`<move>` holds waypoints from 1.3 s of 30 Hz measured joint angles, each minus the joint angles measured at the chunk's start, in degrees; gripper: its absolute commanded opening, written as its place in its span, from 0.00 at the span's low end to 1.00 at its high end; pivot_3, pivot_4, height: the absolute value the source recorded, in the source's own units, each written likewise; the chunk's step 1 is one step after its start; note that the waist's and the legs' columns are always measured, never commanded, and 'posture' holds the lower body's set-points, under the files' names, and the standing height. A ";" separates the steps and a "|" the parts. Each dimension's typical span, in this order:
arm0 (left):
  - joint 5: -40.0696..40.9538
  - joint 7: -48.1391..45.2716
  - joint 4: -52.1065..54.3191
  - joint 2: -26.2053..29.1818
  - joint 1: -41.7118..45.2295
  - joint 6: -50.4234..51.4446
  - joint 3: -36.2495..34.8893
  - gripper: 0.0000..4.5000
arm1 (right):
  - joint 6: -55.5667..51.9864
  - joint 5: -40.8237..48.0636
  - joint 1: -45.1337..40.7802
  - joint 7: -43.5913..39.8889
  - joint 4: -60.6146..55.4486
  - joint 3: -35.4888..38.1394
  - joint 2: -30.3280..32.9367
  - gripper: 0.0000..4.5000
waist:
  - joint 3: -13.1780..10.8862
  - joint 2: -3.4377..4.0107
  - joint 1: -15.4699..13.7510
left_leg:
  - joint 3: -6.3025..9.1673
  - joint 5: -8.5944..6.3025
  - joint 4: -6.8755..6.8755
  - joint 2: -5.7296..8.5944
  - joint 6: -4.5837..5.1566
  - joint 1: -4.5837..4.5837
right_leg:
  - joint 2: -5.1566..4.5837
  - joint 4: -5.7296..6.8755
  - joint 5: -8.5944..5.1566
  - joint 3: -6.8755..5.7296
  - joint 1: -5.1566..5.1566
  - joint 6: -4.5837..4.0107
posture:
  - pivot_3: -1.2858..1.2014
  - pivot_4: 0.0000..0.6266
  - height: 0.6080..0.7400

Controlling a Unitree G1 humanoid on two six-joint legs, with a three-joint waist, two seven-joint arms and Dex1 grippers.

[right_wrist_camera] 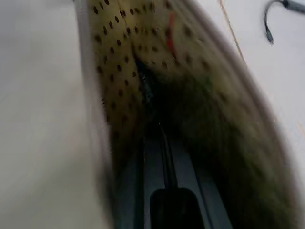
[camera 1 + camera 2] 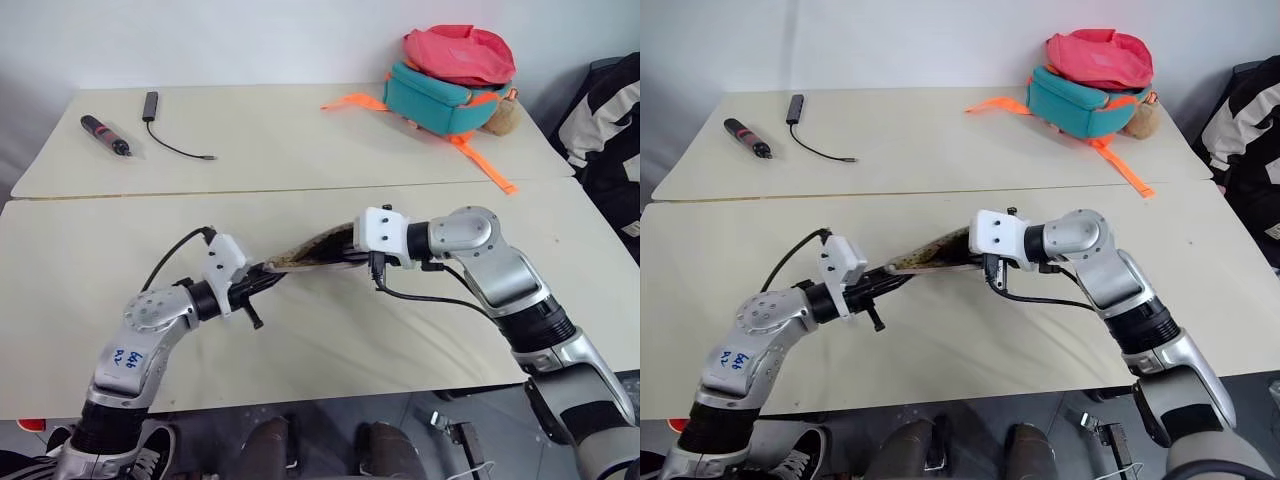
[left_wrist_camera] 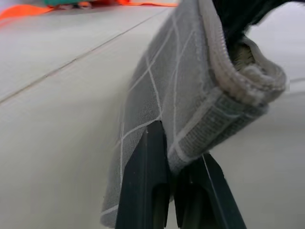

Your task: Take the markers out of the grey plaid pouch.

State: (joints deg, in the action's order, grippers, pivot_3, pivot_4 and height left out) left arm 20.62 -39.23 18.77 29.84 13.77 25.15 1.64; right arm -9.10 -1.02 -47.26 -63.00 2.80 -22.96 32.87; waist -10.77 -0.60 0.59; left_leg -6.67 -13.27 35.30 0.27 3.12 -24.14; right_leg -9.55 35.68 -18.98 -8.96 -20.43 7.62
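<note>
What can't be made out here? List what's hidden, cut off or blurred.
- Markers: not identifiable; the right wrist view looks into the grey plaid pouch, blurred, showing spotted lining and a red streak.
- Right claw tips: buried in the pouch mouth in the eye views.
- Striped dark item: cut off by the picture's right edge.
- Small black device: too small to name.

Grey plaid pouch [image 3: 190, 95]: woven cloth, matt, with thin white grid lines and a ribbed zip edge; lining yellowish fabric (dark-dotted). Left gripper [image 3: 171, 191] fingers: smooth black plastic, slight sheen. Table [image 2: 300, 140]: smooth, matt, pale surface. Backpack [image 2: 450, 80]: soft cloth.
</note>
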 measured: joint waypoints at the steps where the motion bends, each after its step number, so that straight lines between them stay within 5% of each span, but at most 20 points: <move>1: 0.42 -0.22 0.51 -0.64 0.20 0.74 0.89 0.00 | 0.83 -1.05 -0.71 -0.56 0.24 -1.00 0.01 0.04 | 0.00 0.00 -0.06 | 0.01 0.00 0.01 0.00 0.00 0.00 | 0.00 -0.01 0.00 0.00 0.00 0.00 | 0.52 0.24 1.00; 14: 2.40 -1.86 0.76 -1.03 1.72 4.80 1.35 0.00 | 4.22 -5.09 -1.89 -4.51 1.92 -2.00 0.27 0.92 | 0.00 -0.01 -0.35 | 0.03 0.00 0.12 -0.02 0.00 0.00 | 0.02 -0.01 0.00 -0.02 0.06 0.00 | 0.52 0.24 1.00; 18: 2.43 -1.85 0.76 -1.21 1.71 4.83 1.33 0.00 | 4.48 -5.86 -1.89 -4.37 1.94 -1.93 0.28 0.92 | 0.00 -0.01 -0.36 | 0.03 0.00 0.13 -0.02 0.00 -0.01 | 0.02 -0.01 0.00 -0.02 0.07 0.00 | 0.52 0.24 1.00; 21: 2.47 -1.85 0.76 -1.50 1.71 4.84 1.33 0.00 | 4.85 -6.23 -1.89 -4.27 1.97 -1.68 0.27 0.77 | 0.00 -0.01 -0.36 | 0.03 0.00 0.13 -0.02 0.00 -0.01 | 0.02 -0.01 0.00 -0.02 0.07 0.00 | 0.52 0.24 1.00; 25: 2.68 -1.86 0.77 -1.73 1.71 4.86 1.33 0.00 | 4.74 -6.23 -1.89 -4.39 1.99 -1.56 0.25 0.46 | 0.00 -0.01 -0.36 | 0.03 0.00 0.14 -0.02 0.00 -0.01 | 0.02 -0.01 0.00 -0.02 0.07 0.00 | 0.52 0.24 1.00; 39: 3.07 1.07 0.51 -3.38 2.62 6.19 0.27 0.00 | 6.11 -2.22 -1.66 -9.71 -4.37 0.83 4.15 0.46 | 0.00 -0.01 -0.57 | 0.14 -0.01 0.26 -0.02 0.03 -0.02 | 0.02 -0.05 0.00 -0.10 0.19 0.00 | 0.52 0.24 1.00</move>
State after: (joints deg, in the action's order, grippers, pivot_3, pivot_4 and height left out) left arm 23.69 -38.16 19.27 26.47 16.40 31.33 1.92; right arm -2.99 -3.24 -48.92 -72.71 -1.57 -22.13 37.02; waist -10.77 -0.61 0.02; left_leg -6.53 -13.28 35.57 0.24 3.15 -24.16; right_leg -9.53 35.63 -18.98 -9.06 -20.24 7.62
